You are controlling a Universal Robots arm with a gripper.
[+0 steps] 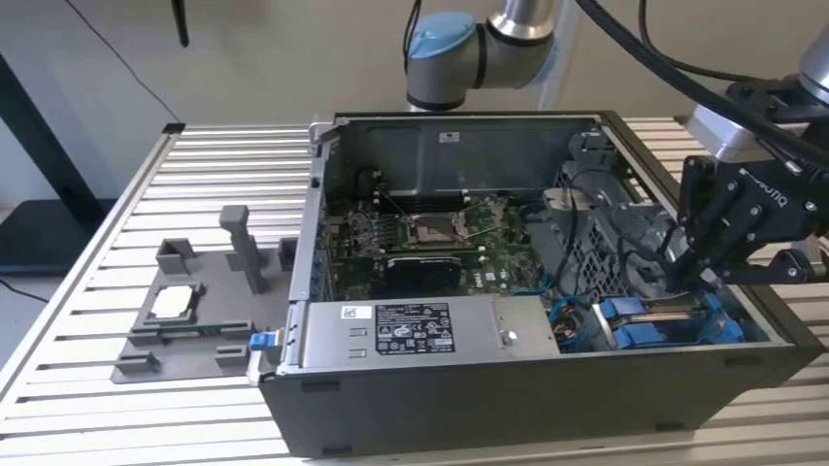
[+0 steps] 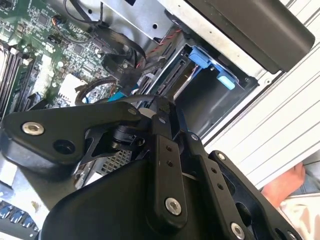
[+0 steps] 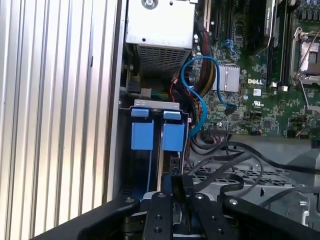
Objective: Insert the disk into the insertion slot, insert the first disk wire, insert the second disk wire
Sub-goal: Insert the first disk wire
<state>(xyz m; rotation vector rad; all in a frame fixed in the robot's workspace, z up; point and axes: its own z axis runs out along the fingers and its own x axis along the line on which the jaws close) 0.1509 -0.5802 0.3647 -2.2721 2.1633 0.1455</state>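
Observation:
The insertion slot is the dark bay with blue clips in the open computer case's near corner, on the exterior view's right. A thin pale edge between the clips looks like the disk seated in the slot. My black gripper hangs just above the bay's inner end. In the first wrist view its fingers are shut on a small black connector of a disk wire, whose black cable loops away over the perforated metal. The second wrist view has the gripper beside the bay.
A grey labelled power-supply box lies along the case's front wall. The motherboard fills the case floor, and a blue cable curls near the bay. A grey fixture stands on the slatted table. A person's hand rests outside the case.

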